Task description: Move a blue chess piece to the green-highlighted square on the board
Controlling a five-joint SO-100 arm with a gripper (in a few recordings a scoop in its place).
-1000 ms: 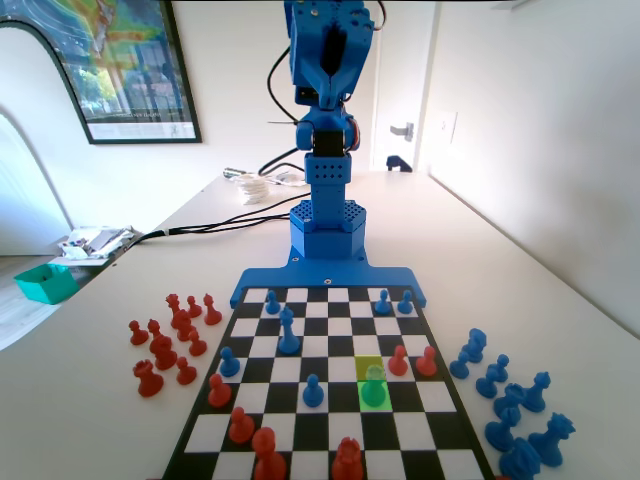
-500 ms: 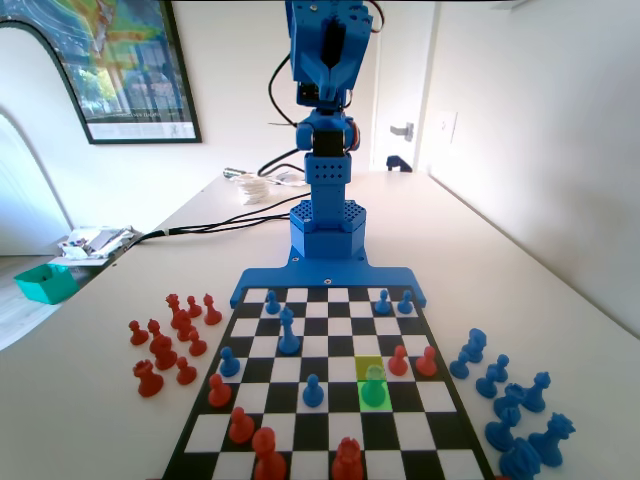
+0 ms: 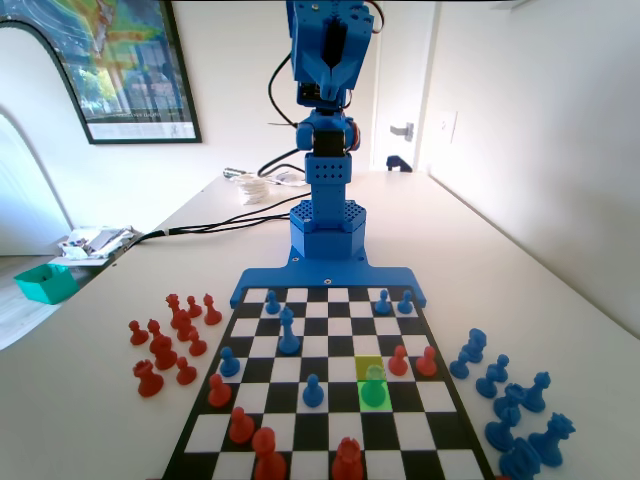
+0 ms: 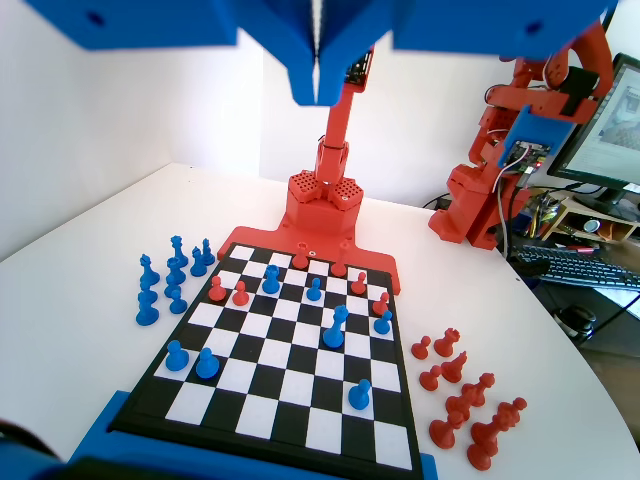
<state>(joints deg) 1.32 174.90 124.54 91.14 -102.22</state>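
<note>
My pincer (image 4: 318, 85) hangs high above the board (image 4: 262, 405) with its jaws pressed together and nothing between them; over the last second my arm has only drawn a little further up and back, while every piece stayed where it was. In the fixed view the blue chess piece (image 3: 374, 381), tinted greenish, stands upright on the green-highlighted square (image 3: 376, 396), with the duller yellow square (image 3: 368, 366) just behind it. I judge the move done, and this small rise is me clearing off the board. In the wrist view I take that pawn (image 4: 270, 279) to be the one near the far left of the board, though no tint shows there to confirm it. Around it the room is tight: two red pawns (image 3: 398, 360) sit on the neighbouring squares to its right in the fixed view, near enough that a low pass could tip them. The middle files are more open. Off the board, captured blue pieces (image 3: 505, 410) crowd the bench (image 3: 560, 310) on the right of the fixed view and red ones (image 3: 170, 340) on the left, both close to the board's edge.
</note>
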